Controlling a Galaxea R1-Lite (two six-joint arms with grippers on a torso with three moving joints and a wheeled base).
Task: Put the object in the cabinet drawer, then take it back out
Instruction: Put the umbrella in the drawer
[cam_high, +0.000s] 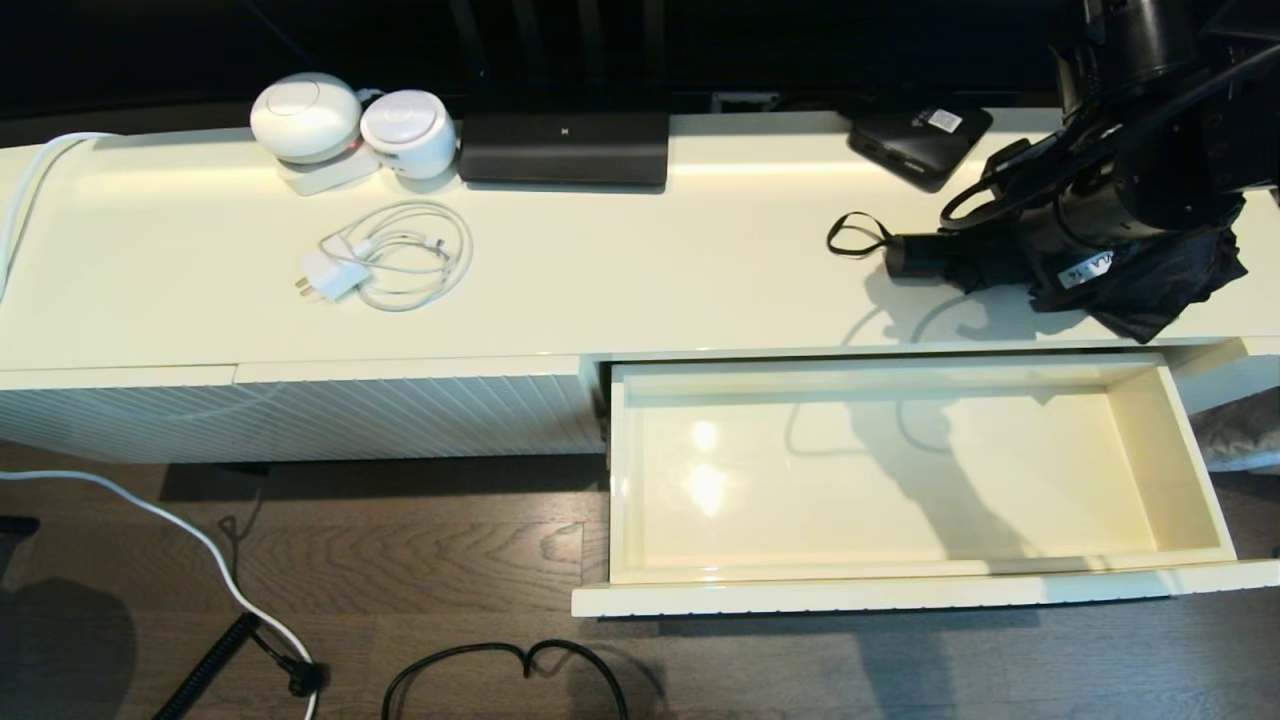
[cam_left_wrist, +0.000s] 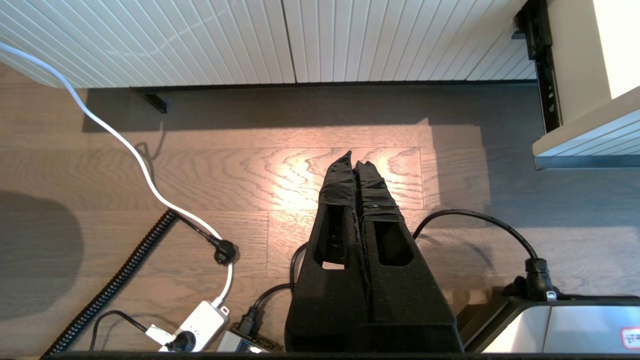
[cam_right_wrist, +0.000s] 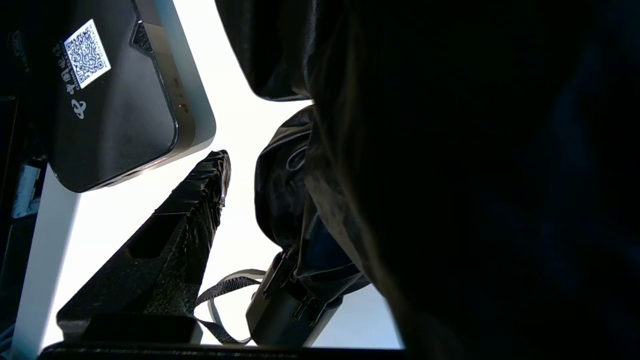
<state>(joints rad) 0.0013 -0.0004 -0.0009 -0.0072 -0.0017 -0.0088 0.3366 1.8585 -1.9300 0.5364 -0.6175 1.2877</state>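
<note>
A: Umbrella (cam_high: 1120, 270) lies on the cabinet top (cam_high: 620, 270) near its right front edge, handle toward the middle, wrist loop (cam_high: 850, 235) trailing. Drawer (cam_high: 900, 480) stands pulled out just below, nothing in it.

B: Right gripper (cam_right_wrist: 280, 200) is down over the bunched fabric, jaws spread wide, one finger (cam_right_wrist: 200, 200) beside the cloth; nothing gripped. Left gripper (cam_left_wrist: 357, 165) hangs closed over the floor.

A: Advice: straddle the firm shaft behind the handle, not loose fabric, and keep the loop clear.
</note>
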